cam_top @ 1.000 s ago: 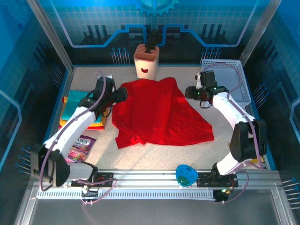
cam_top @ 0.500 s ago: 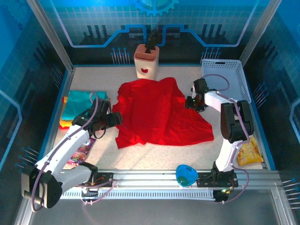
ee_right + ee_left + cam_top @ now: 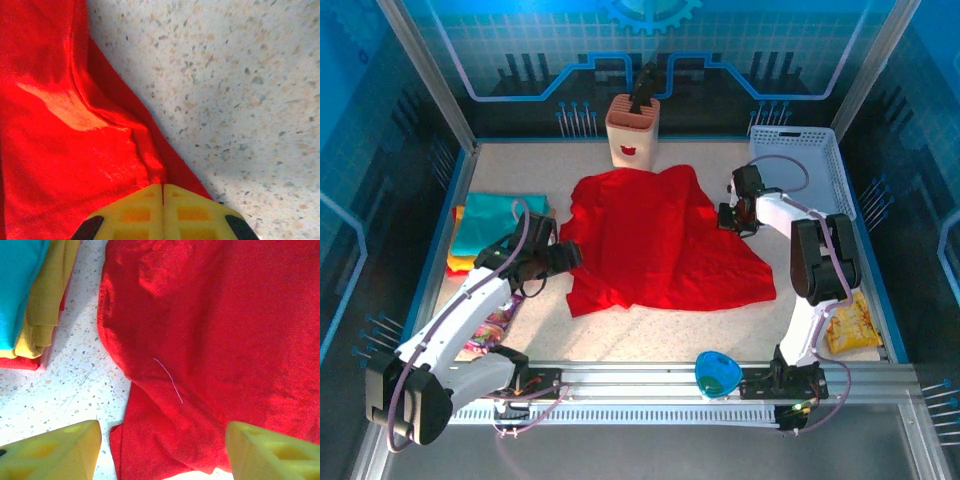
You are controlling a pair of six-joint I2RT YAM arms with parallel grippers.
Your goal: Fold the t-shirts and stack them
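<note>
Currently the red shirt [image 3: 655, 240] lies spread open and unfolded on the speckled table [image 3: 650, 335], between the two arms. At its right hem sits the right gripper [image 3: 725, 215], pads [image 3: 135, 215] pressed together, a ridge of cloth running up into their seam: clamped on the hem. Just off the shirt's left edge, the left gripper [image 3: 570, 258]: fingers [image 3: 55, 450] spread wide, grasping nothing, red cloth under the gap. To that gripper's left, the folded stack [image 3: 485, 230], teal on top, yellow beneath.
</note>
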